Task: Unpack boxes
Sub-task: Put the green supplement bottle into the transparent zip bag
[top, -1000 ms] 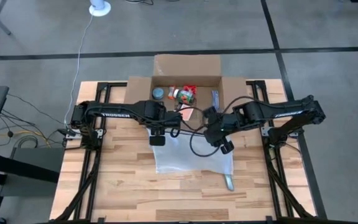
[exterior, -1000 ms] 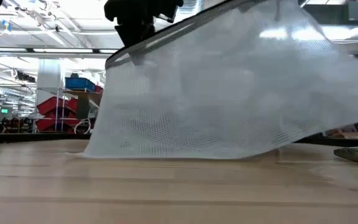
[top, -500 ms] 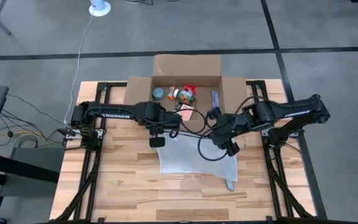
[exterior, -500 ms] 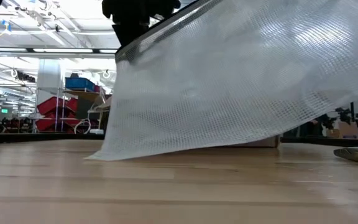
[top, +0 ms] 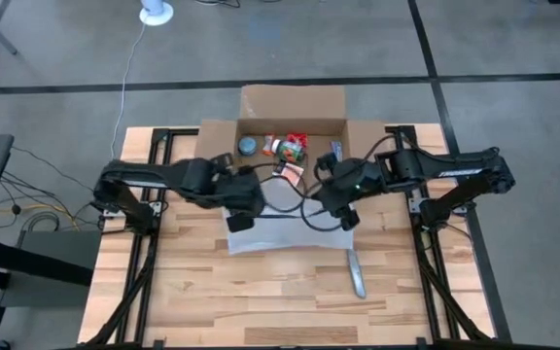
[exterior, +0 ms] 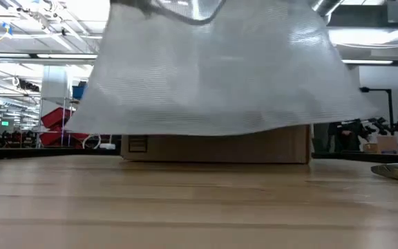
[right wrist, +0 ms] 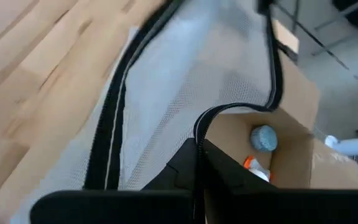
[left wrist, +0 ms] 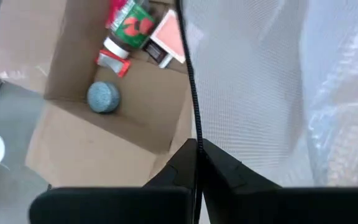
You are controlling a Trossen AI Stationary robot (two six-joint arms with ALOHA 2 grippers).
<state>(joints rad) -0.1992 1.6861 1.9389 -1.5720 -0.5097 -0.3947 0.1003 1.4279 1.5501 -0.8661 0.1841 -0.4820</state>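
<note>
Overhead, a clear mesh bag is held clear of the table, pinched by the left gripper and right gripper. Behind it, the open cardboard box is seemingly only partly unpacked: a can, bottle and packets remain inside.

- Translucent white mesh zip bag with dark zipper edging, hanging above the table, clear of the surface in the low view.
- Light wooden slatted table top.
- Slim grey oblong object, lying flat on the table, near the bag's lower right corner.
- White round fan base on the grey floor, beyond the table, with a white cable trailing from it.
- Red shelving and bins in the room behind.
</note>
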